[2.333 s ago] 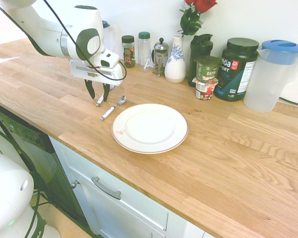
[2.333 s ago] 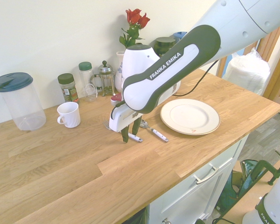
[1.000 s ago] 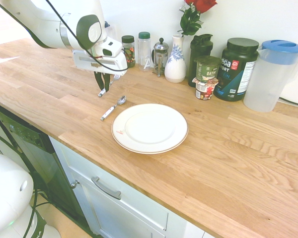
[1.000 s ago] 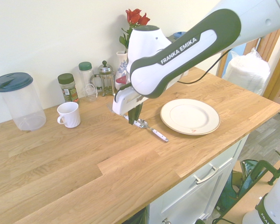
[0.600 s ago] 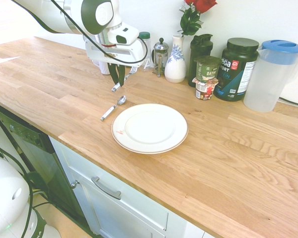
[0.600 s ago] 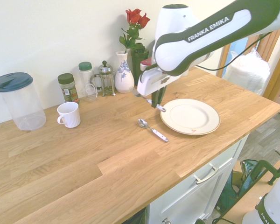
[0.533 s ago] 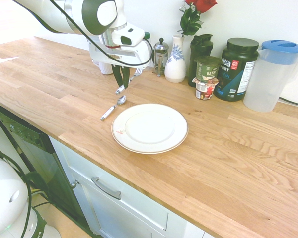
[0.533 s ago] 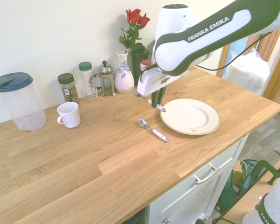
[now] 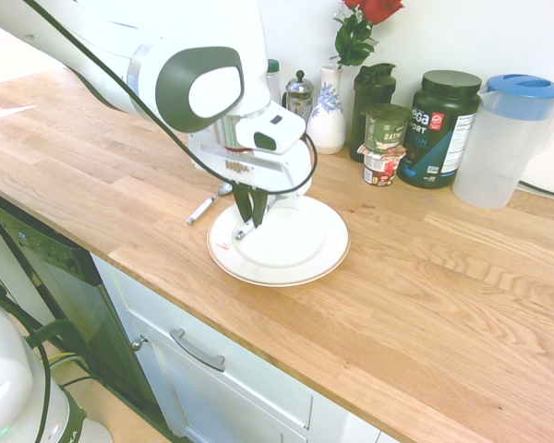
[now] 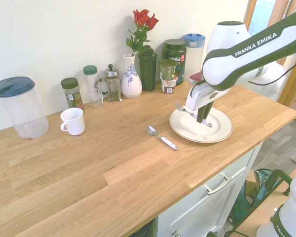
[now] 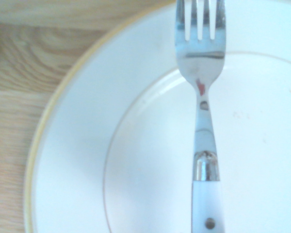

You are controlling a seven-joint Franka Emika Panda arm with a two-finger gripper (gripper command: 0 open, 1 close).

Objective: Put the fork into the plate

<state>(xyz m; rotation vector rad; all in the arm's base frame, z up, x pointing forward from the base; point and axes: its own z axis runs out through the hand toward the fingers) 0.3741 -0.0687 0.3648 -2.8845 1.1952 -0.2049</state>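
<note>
one claw (image 10: 203, 120), white-bodied, dark-fingered, clenched on the handle of the fork; held above the plate. one fork (image 10: 192, 114), silver, four tines, white handle with rivets, over the plate; whether any part of it touches the plate cannot be told. one plate (image 10: 187, 131), round, cream-white, gold edge line, small reddish mark on the rim, on the wooden counter (image 10: 89, 177). one spoon (image 10: 162, 138), silver bowl, white handle, lying on the counter near the plate. one mug (image 10: 73, 122), white. one pitcher (image 10: 24, 108), clear, dark blue lid; a second pitcher (image 9: 510, 138), bright blue lid. one jar (image 10: 72, 93), green lid. one french press (image 10: 113, 83). one vase (image 10: 131, 79), white with blue pattern, holding red roses (image 10: 145, 19). one shaker (image 10: 147, 69), dark green. one tub (image 9: 440, 129), dark, large. two small cups (image 9: 384, 148), stacked.
</note>
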